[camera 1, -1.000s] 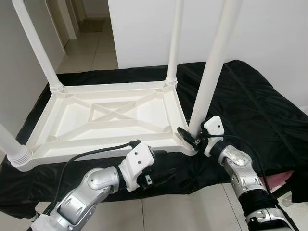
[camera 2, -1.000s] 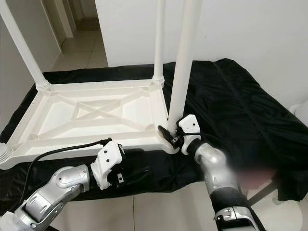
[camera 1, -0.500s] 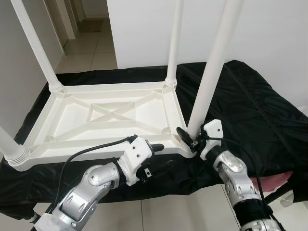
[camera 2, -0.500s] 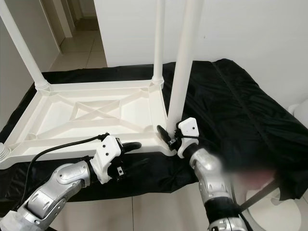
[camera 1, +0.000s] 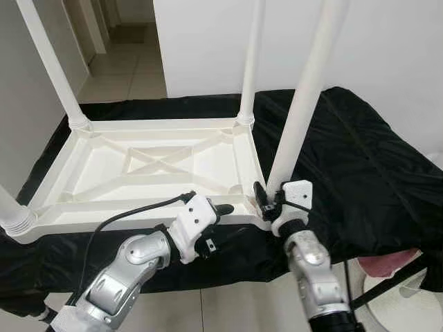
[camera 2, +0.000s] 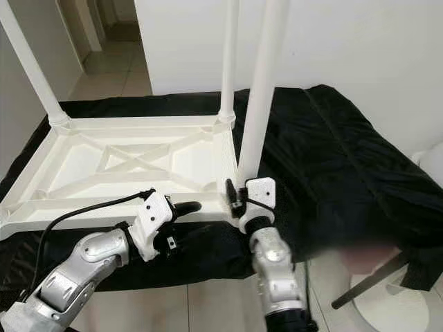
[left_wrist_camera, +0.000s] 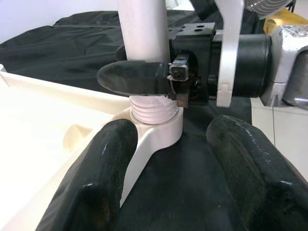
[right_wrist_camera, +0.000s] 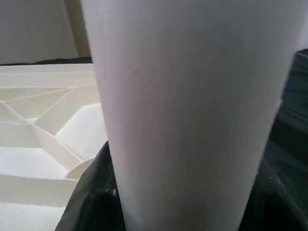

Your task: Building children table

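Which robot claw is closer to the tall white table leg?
Right. The right claw clamps the leg near its base; the left claw is open beside that corner, not touching it.

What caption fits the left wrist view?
Right pincer clamps the table leg above its threaded socket, framed by the open left pincer.

So the left claw shifted a little beside the white table's near rim and now sits right at the edge, fingers apart. The right claw (clamped low on the near leg) swung round, forearm now nearly straight under it.
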Controlling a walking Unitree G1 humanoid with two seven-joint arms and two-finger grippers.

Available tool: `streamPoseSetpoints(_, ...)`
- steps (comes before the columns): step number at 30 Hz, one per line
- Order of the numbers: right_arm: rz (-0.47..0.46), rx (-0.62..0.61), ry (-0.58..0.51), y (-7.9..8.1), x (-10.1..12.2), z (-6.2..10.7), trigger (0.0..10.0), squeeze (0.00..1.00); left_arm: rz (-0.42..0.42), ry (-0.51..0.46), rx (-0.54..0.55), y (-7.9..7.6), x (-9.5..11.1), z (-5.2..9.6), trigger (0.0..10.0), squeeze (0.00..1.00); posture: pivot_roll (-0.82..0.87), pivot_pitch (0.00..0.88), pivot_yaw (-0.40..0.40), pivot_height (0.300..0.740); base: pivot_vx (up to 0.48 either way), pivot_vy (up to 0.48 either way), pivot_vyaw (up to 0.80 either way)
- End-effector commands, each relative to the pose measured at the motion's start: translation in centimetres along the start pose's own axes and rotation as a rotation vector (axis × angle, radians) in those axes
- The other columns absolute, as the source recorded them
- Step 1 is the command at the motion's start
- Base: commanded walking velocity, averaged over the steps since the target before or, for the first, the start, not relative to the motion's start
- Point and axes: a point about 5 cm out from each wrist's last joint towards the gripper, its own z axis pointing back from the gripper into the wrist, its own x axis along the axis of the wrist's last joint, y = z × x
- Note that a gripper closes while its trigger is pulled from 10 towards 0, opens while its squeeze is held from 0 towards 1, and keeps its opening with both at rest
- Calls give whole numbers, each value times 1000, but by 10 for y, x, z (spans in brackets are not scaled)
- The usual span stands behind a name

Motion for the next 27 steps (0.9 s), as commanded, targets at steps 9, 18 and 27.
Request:
streamPoseSetpoints(9,-84,-82,58,8,-7,8,10000,0,-9,21,67,7,-4,2,10000,0,-21,0,30,740,0,0,0)
streamPoseSetpoints(18,-78,-19,6,-4,0,9,10000,1000,-4,19,68,8,-4,1,10000,0,-28,0,43,740,0,0,0)
streamPoseSetpoints(27,41,410,15,-38,10,-1,10000,0,-2,17,53,7,-4,-2,10000,0,-45,0,57,740,0,0,0)
